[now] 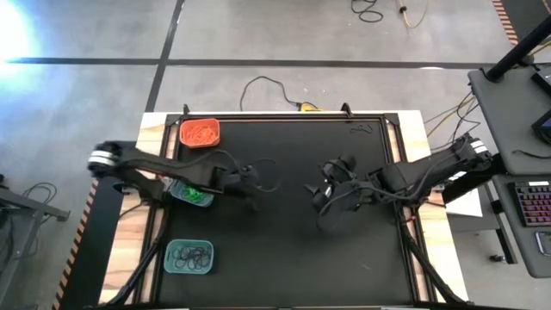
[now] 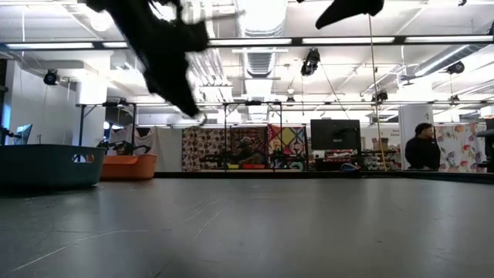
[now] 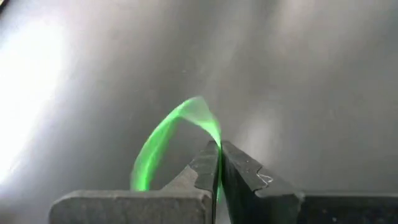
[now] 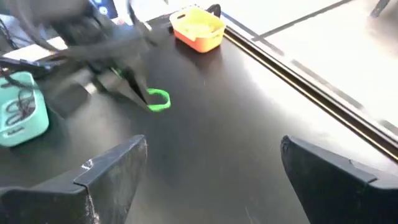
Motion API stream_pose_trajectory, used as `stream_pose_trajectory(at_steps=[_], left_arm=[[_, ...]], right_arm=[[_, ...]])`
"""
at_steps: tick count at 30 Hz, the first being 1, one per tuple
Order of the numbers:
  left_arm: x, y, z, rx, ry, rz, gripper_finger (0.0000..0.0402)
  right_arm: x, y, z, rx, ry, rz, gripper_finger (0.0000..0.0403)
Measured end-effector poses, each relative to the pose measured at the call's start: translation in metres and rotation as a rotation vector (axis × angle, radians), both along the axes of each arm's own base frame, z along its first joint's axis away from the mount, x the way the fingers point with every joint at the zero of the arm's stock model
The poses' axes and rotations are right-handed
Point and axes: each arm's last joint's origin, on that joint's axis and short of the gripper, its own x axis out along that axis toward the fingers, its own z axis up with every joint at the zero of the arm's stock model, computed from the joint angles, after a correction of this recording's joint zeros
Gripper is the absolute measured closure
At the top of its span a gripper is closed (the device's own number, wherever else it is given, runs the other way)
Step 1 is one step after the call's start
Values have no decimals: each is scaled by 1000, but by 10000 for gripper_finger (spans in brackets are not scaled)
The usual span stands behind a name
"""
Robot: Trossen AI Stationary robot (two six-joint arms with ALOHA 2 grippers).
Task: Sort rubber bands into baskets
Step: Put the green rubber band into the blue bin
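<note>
A bright green rubber band is being gripped by the left tool, whose fingers are being pressed together on it, with the loop standing out to one side of the tips. In the high view the left tool is being held over the dark counter, left of its middle, just right of a teal basket holding green bands. The same band is being shown at the left tool's tip in the right wrist view. An orange basket of orange bands is being kept at the far left corner, and a second teal basket with black bands at the near left. The right tool is being held released, fingers wide apart, over the counter right of centre
</note>
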Motion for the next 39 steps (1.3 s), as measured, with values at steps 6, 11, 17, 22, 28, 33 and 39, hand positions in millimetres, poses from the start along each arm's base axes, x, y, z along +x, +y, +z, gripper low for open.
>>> stream_pose_trajectory(at_steps=[6,11,17,22,28,33,39], left_arm=[[-68,7,30,-70,195,202,401],[-109,11,39,-98,315,362,402],[-126,14,8,-168,348,519,402],[-133,14,-31,-175,375,580,402],[-131,13,-60,-264,272,580,402],[-133,14,-67,-254,263,594,402],[-140,14,-60,-227,328,607,368]], right_arm=[[2,-3,11,-5,-6,36,44],[3,-4,14,2,3,73,44],[6,-18,11,75,15,48,44],[9,-32,9,203,17,40,44],[6,-45,4,266,54,-36,44],[-1,-53,-4,331,140,-108,44],[-15,-72,-17,369,283,-264,44]])
